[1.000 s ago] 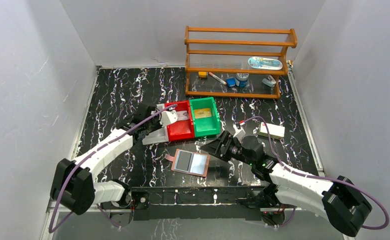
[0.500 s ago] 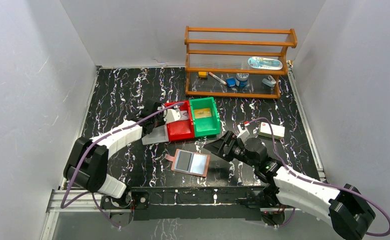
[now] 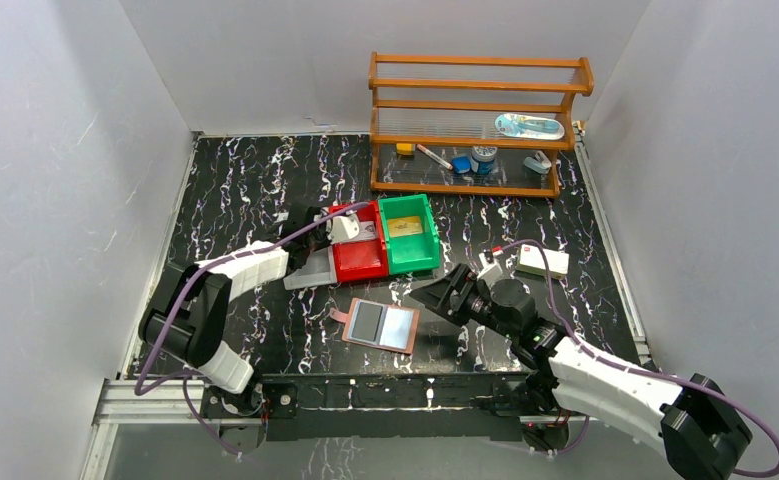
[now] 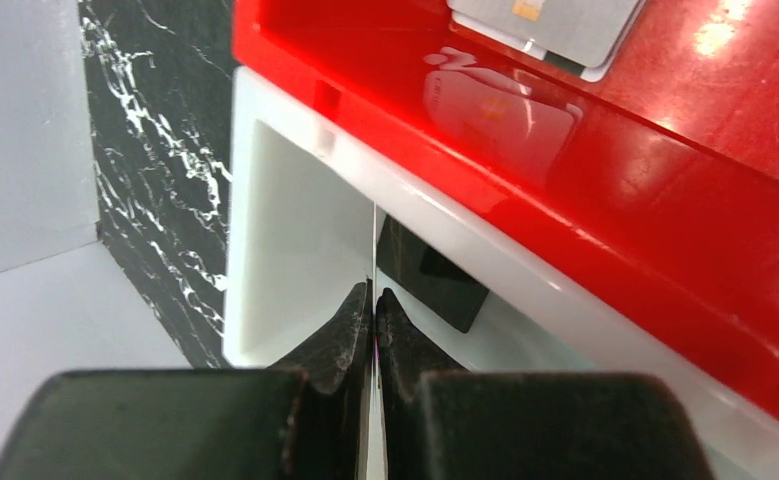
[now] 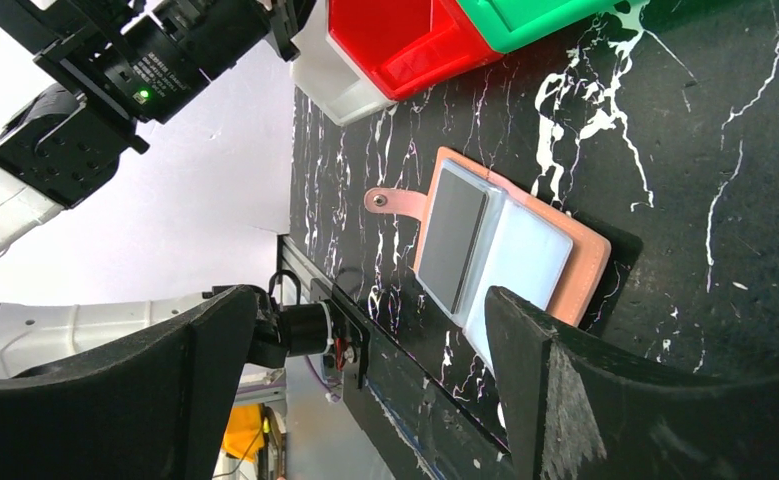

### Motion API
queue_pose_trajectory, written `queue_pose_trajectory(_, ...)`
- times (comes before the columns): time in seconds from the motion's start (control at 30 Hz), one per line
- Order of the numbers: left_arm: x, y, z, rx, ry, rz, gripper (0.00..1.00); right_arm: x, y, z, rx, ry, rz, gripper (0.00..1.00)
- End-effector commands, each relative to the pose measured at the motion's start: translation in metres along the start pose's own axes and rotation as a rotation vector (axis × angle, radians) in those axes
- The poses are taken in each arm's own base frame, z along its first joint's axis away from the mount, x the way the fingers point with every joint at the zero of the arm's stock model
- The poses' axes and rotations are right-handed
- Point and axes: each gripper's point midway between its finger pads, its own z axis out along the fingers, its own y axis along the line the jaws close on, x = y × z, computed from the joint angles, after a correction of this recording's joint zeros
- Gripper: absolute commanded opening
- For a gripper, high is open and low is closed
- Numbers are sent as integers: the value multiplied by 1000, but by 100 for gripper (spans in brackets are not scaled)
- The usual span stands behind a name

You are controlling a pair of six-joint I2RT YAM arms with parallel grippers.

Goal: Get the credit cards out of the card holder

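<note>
Over the white bin [image 4: 285,230], your left fingers [image 4: 360,320] are pinched fully together on a thin card [image 4: 375,240] held edge-on, its far edge close to the wall shared with the red bin [image 4: 665,200]. Let go from here and the card may well catch that rim, tip, and drop into the wrong bin or slide out onto the table [image 3: 245,190]; a card gripped by so little could also twist as the fingers part. The card holder [image 5: 525,250] lies open and flat on the table, just in front of the bins, with a dark card [image 5: 452,235] showing in one clear pocket. Your right fingers [image 3: 427,293] stand spread wide with nothing in them, near the holder's right side but not touching it. Nothing pins the holder down, so a push at that card would likely drag the whole holder across the table or fold its flap over. A shallow approach could also scrape the plastic pocket without catching the card's edge.
</note>
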Motion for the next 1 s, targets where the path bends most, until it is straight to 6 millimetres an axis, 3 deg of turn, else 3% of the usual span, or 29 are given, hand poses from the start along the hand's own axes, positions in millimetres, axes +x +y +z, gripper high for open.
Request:
queue_pose_trajectory(0.0,-5,-2,6,0,-61,-16,0,-9,9,-2,-40,-49,6,93)
queue_pose_trajectory(0.13,-5,-9,9,28,-74,-22,1,-9,5,-4,-32,-56,21,93)
queue_pose_trajectory(0.37,1,-16,12,33,-76,-30,11,-10,0,-8,-29,-76,39,93)
queue_pose_trajectory(0.6,4,-20,18,47,-63,-42,11,-12,0,-13,-25,-90,44,93)
queue_pose_trajectory(0.97,-3,-25,12,81,-103,-75,34,-14,-3,-15,-25,-108,52,93)
